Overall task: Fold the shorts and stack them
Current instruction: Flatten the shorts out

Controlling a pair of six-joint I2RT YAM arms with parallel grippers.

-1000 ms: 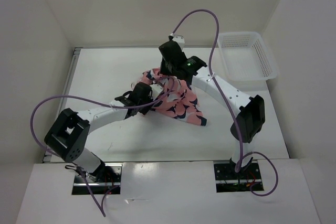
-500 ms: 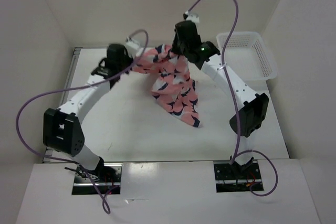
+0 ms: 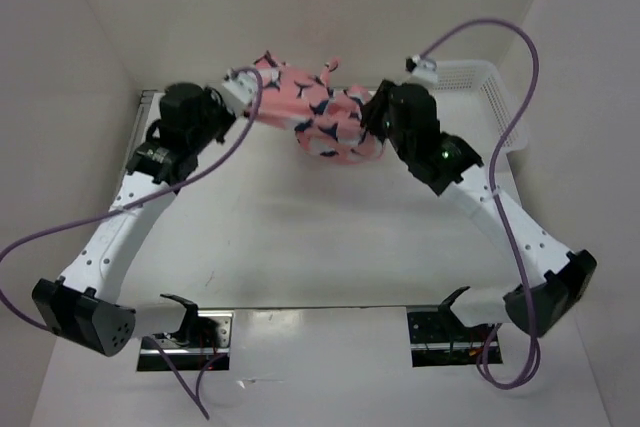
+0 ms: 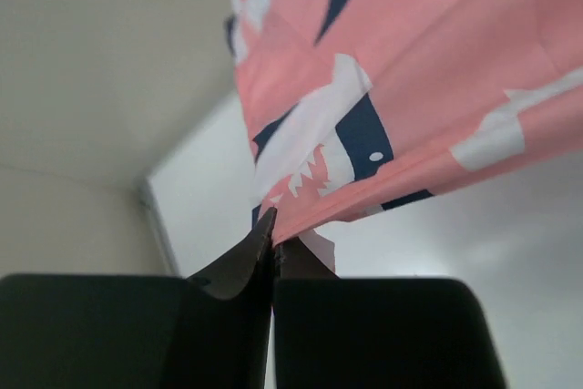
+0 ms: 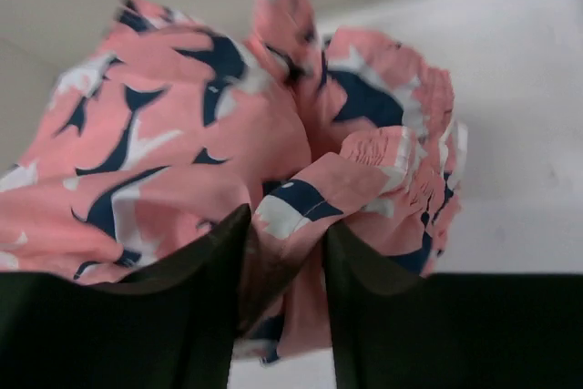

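Note:
The salmon-pink shorts [image 3: 310, 112] with navy-and-white sharks hang bunched in the air near the back of the table, held between both arms. My left gripper [image 3: 240, 97] is shut on the left end of the shorts; in the left wrist view its jaws [image 4: 273, 239] pinch a thin pink hem [image 4: 383, 116]. My right gripper [image 3: 372, 125] is partly open at the right end; in the right wrist view [image 5: 282, 234] a thick fold of shorts [image 5: 200, 125] fills the gap between the fingers.
A white mesh plastic basket [image 3: 480, 77] stands at the back right, partly hidden by the right arm and its purple cable [image 3: 500, 37]. White walls close in the table on the left, back and right.
Both grippers have lifted the shorts off the table and carried them up and back. The arms have spread apart, stretching the fabric between them.

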